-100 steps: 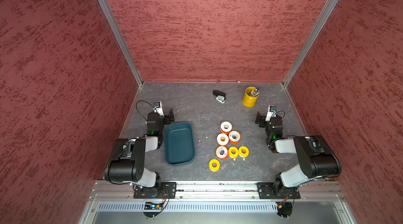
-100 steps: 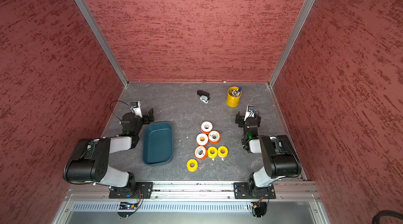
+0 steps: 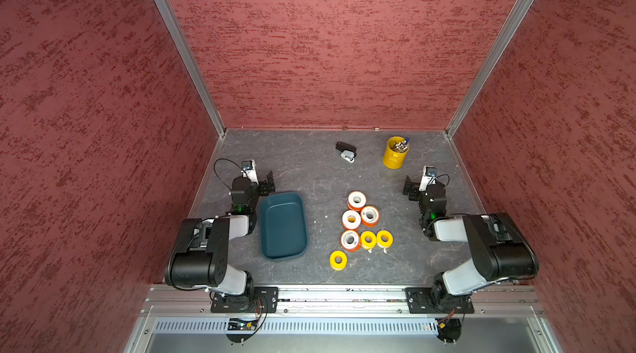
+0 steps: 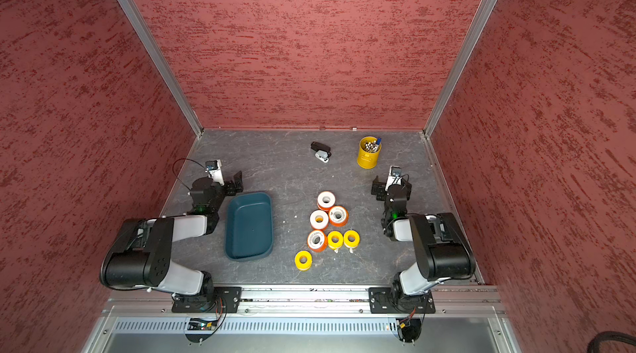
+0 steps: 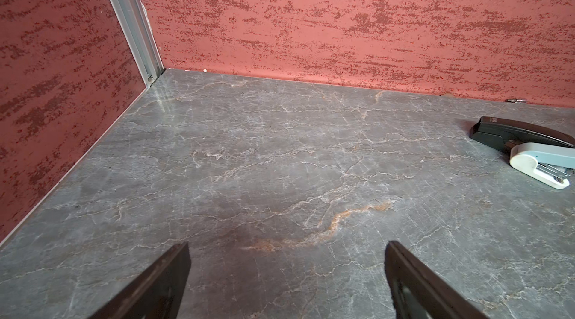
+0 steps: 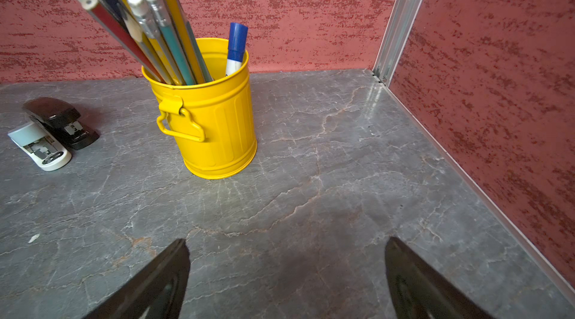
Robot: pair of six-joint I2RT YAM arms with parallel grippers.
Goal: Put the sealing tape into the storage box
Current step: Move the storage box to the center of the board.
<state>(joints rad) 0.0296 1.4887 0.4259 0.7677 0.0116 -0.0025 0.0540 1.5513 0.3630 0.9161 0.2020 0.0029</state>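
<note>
Several sealing tape rolls lie flat in a cluster right of centre in both top views: orange-sided ones with white faces [image 3: 356,200] [image 4: 325,200] and smaller all-yellow ones [image 3: 368,239] [image 4: 303,260]. To their left sits the storage box [image 3: 282,227] [image 4: 248,227], a dark teal tray with nothing in it. My left gripper [image 3: 268,183] [image 5: 286,244] hangs open just behind the box's far left corner, over bare table. On the other side of the rolls, my right gripper [image 3: 409,188] [image 6: 286,241] is open too, with nothing between its fingers. Neither wrist view shows rolls or box.
A black stapler [image 3: 346,151] [image 5: 529,152] [image 6: 53,131] and a white one lie at the back centre. A yellow pen cup [image 3: 395,152] [image 6: 211,121] full of pencils stands at the back right, just ahead of my right gripper. Red walls close in on three sides.
</note>
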